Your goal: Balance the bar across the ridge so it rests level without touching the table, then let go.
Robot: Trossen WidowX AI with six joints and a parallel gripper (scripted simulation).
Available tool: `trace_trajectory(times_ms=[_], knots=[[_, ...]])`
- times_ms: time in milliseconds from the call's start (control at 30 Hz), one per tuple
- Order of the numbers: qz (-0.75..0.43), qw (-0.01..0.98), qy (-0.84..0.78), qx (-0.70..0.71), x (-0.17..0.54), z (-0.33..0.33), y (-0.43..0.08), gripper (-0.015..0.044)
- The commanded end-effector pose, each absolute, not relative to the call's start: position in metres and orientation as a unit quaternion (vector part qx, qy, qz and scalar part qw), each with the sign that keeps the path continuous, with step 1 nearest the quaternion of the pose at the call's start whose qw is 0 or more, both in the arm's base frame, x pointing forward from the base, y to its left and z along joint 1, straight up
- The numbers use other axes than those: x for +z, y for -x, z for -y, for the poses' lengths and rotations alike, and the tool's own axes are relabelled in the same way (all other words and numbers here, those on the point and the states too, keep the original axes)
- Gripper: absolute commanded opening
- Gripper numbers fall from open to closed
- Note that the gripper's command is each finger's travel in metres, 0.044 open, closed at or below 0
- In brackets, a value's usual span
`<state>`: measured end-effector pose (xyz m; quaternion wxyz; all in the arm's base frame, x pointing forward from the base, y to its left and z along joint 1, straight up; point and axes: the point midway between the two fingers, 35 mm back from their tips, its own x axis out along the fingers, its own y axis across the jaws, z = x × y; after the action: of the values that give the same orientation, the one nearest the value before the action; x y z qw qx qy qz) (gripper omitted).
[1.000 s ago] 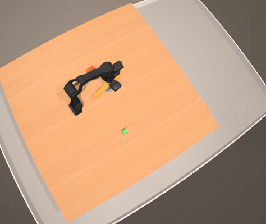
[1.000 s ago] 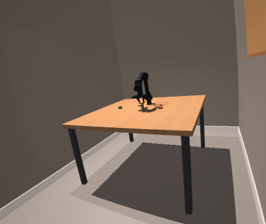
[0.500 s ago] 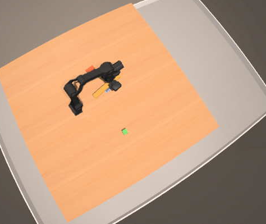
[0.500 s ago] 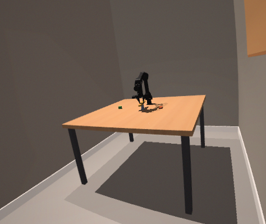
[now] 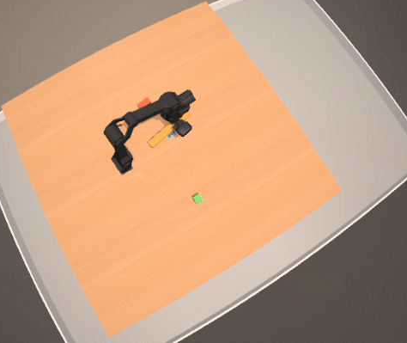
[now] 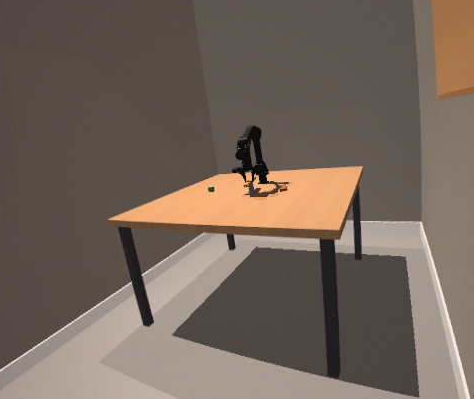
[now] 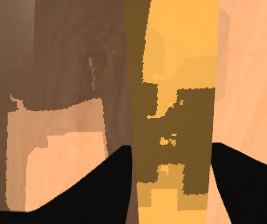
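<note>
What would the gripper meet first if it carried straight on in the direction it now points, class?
The yellow bar. The gripper points down with its jaws either side of the bar, which fills the gap between them in the wrist view. Whether the jaws touch its sides is unclear. Below the bar lies the blue ridge, then the table.
</note>
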<state>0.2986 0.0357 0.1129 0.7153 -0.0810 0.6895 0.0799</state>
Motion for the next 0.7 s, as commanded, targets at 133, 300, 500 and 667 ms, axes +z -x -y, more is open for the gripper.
trace_trajectory(times_ms=[133,300,500,667], knots=[[-0.690,0.715,0.081,0.080,0.113,-0.036,-0.299,0.0264],[-0.690,0.715,0.081,0.080,0.113,-0.036,-0.299,0.0395],[-0.690,0.715,0.081,0.080,0.120,-0.036,-0.300,0.0440],[-0.689,0.715,0.081,0.080,0.175,-0.036,-0.301,0.0440]])
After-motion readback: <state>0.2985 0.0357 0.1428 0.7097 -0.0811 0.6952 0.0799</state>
